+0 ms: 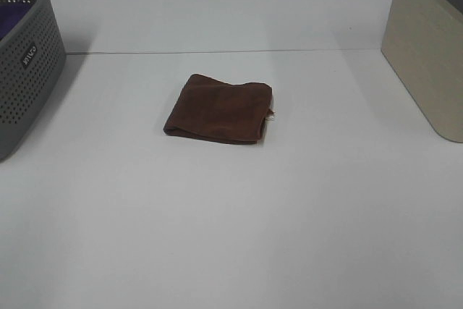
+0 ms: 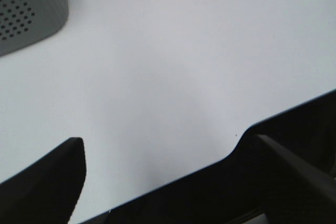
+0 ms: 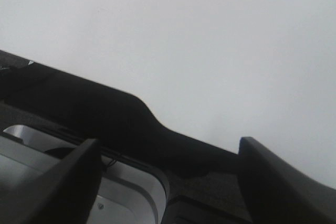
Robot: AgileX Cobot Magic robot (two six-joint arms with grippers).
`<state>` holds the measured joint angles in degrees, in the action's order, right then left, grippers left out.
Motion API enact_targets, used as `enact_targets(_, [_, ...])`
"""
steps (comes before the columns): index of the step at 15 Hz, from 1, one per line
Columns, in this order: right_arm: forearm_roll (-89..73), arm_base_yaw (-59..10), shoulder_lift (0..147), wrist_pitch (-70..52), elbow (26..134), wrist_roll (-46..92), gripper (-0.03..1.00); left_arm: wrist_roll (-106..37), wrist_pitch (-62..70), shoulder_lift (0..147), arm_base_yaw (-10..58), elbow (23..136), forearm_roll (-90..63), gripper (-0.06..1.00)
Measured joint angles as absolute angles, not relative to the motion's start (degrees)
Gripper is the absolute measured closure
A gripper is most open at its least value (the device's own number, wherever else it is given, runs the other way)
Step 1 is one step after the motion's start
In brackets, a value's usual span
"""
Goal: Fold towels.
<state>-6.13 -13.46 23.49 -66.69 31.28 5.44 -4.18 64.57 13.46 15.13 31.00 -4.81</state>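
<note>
A plain white table (image 1: 231, 236) fills most of the exterior high view, smooth and matte, with a thin seam line running left to right across its far part. Soft shadows fall on it beside the things at its edges.

At the far left stands a gray plastic basket (image 1: 29, 70) with rows of small round holes in its wall and a handle slot near its rim; something purple shows inside it. A small label on the basket's wall (image 1: 28, 56) carries pale letters, too small to read. At the far right stands a beige bin (image 1: 427, 56) with rounded corners and a darker rim.

The towel (image 1: 221, 108) lies near the middle of the table, well apart from both the basket and the bin. It is dark brown, soft and matte, folded into a rough rectangle with layered edges showing along its near side and a slightly wavy far edge. A small white tag (image 1: 272, 114) sticks out at its right edge.

Neither arm shows in the exterior high view. In the left wrist view the left gripper (image 2: 173, 182) hangs over bare table with its dark fingers spread wide and nothing between them; a corner of the basket (image 2: 29, 11) shows there. In the right wrist view the right gripper (image 3: 168, 182) is also spread wide and empty, over the table's dark edge.
</note>
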Motion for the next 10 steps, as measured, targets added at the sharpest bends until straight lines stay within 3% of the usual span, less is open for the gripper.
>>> enact_targets(10, [-7.6, -13.5, 15.8, -61.2, 29.1, 9.0, 0.28, -7.6, 60.6, 11.0, 15.1, 28.7, -6.9, 0.14])
